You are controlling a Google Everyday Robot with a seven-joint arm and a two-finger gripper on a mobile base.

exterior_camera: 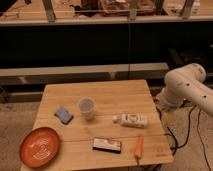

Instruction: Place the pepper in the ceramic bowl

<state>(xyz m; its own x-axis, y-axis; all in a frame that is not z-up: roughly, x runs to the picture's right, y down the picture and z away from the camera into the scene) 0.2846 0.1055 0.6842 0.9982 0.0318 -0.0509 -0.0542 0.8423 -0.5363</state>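
Note:
The pepper point(138, 146), a slim orange tapered vegetable, lies near the front right corner of the wooden table point(120, 90), pointing toward the front edge. At the table's front left corner sits the ceramic bowl point(40, 146), a wide orange-red dish with pale swirl lines and nothing in it. A white arm segment point(187, 85) shows beside the table's right edge. The gripper itself is in view, and nothing touches the pepper.
A translucent cup point(86, 107) stands mid-table with a blue sponge point(63, 114) to its left. A white bottle point(130, 120) lies on its side right of the cup. A dark box point(107, 145) lies between bowl and pepper. Cables point(172, 135) hang by the right edge.

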